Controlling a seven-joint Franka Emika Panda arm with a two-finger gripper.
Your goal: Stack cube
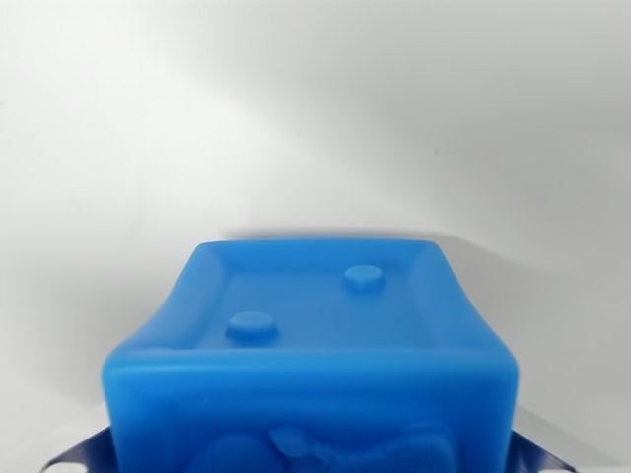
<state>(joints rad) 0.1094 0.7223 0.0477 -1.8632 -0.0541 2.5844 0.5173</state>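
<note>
Cube point(314, 340), one only, blue and glossy, fills the lower middle of the wrist view, close beneath the camera, over a plain white surface point(296, 118). Its upper face has a raised rim and two round studs; a relief shape marks the near side. Dark blue finger tips point(74, 458) flank its bottom corners; whether they grip it I cannot tell.

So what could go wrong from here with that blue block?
The blue cube fills the wrist view, so no second cube to stack on shows; lining up could be guesswork. The jaws' hold can't be seen, so a slip is possible. Its recessed top with two studs might seat unevenly against another cube.
</note>
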